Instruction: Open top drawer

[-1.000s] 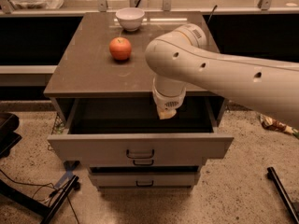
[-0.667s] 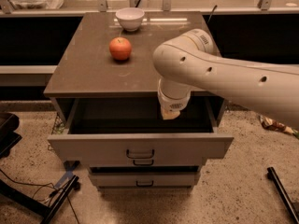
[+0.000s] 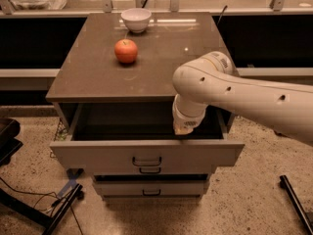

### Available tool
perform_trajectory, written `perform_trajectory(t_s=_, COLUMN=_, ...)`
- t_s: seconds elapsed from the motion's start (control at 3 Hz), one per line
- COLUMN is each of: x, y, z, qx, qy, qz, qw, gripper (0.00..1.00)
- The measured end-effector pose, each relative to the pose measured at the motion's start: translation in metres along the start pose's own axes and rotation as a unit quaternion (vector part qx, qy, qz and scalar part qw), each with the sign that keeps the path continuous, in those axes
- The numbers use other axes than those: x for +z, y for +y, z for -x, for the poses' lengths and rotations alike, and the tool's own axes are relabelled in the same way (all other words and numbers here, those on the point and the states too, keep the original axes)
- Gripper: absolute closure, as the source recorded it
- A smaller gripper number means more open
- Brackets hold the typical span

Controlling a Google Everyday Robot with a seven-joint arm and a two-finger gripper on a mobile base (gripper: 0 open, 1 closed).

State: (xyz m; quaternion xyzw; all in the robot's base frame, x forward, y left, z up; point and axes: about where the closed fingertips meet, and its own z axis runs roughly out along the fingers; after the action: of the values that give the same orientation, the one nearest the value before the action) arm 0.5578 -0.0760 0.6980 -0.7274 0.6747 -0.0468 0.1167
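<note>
The top drawer (image 3: 146,153) stands pulled out under the worktop (image 3: 98,77); the gripper (image 3: 185,127) hangs in its right half, just behind the front. Whether it is open or closed, I cannot tell.

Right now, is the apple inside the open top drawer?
No, the apple sits on the cabinet top, while the gripper hangs over the open top drawer.

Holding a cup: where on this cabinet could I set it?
The brown cabinet top is bare in front of the red apple and right of the small white bowl. The gripper crowds the right of the open grey top drawer.
</note>
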Motion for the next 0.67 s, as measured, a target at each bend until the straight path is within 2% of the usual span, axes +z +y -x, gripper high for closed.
perform_trajectory(t_s=0.33, x=0.0228, y=0.0105, z=0.0034, qx=0.003, qy=-0.021, qz=0.009, qw=0.9997, gripper=1.00)
perform_trajectory(t_s=0.67, x=0.0248, y=0.0107, z=0.0040, qx=0.004, qy=-0.023, qz=0.009, qw=0.9997, gripper=1.00)
